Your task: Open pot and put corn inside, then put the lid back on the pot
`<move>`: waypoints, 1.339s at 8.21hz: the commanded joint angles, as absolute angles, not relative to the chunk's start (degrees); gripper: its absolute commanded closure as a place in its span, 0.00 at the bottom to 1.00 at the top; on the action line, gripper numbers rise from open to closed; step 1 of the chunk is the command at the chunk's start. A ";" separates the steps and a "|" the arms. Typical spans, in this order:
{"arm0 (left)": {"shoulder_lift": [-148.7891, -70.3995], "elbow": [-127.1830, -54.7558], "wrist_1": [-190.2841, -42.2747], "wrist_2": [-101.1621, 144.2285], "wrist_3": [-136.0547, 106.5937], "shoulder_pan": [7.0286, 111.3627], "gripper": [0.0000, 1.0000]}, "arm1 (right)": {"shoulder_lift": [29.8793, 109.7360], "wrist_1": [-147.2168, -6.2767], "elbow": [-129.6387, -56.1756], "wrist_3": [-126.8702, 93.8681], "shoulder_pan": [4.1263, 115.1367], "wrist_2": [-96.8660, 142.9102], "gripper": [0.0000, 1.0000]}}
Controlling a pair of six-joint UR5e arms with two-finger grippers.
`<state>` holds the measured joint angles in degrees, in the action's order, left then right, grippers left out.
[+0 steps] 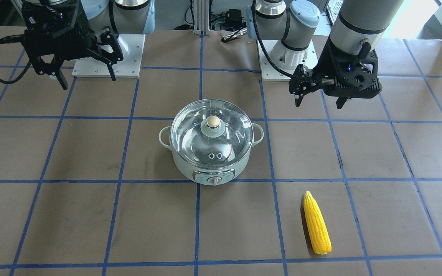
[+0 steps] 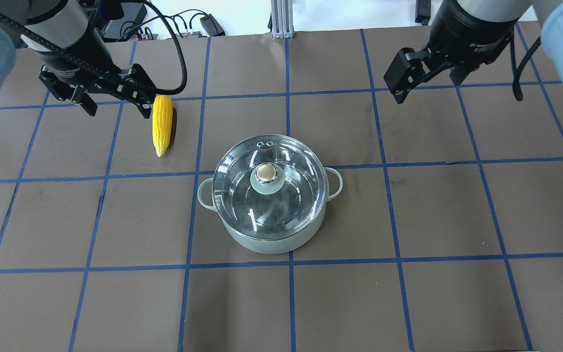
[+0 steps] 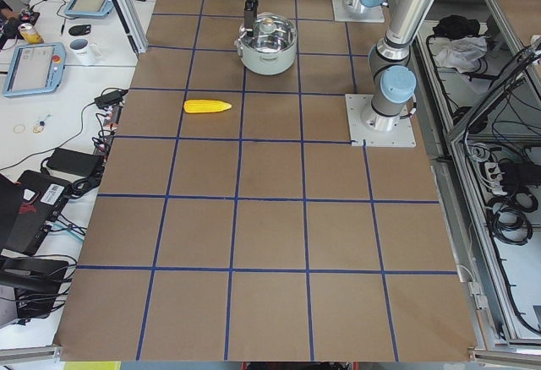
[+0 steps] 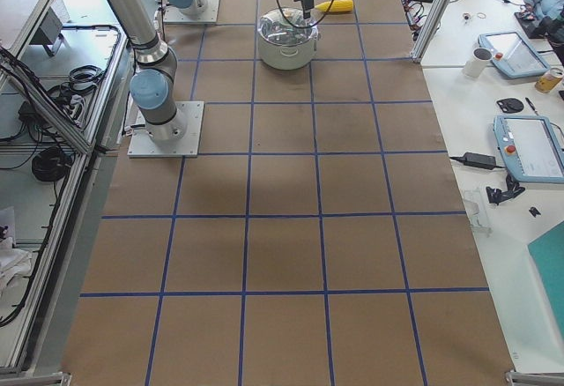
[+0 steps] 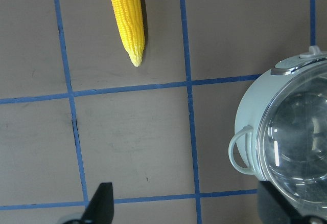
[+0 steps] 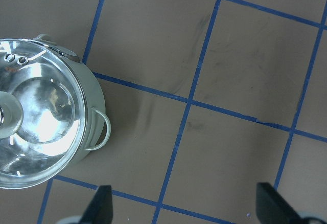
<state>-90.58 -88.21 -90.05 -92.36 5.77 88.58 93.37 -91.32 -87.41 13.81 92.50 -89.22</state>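
The pale mint-green pot stands in the middle of the table with the clear glass lid on it, knob up. It also shows in the overhead view. The yellow corn lies flat on the table on my left side, apart from the pot, its tip toward me; it also shows in the front view. My left gripper hangs open and empty above the table, on my side of the corn's tip. My right gripper is open and empty, raised off to the pot's right. In the left wrist view the corn lies ahead of the open fingers.
The table is covered in brown paper with a blue tape grid. The two arm bases stand on white plates at the robot's edge. A bench with tablets, a mug and cables runs along the table's side opposite the arm bases.
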 commanded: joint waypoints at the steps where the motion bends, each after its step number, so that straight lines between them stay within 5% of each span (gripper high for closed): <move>1: -90.70 -88.24 -90.09 -92.37 5.80 88.51 0.00 | 93.34 -90.27 -87.45 13.80 92.46 -88.77 0.00; 5: -93.50 -88.07 -86.94 -92.20 9.66 85.79 0.00 | 92.38 -89.65 -87.63 4.82 93.33 -88.33 0.08; 11: -108.61 -88.15 -67.17 -88.62 9.26 79.80 0.00 | 79.82 -101.42 -88.59 -24.32 114.59 -88.77 0.00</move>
<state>-104.41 -88.09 -71.06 -91.17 12.52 80.02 83.34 -99.70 -87.77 -17.88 110.57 -88.67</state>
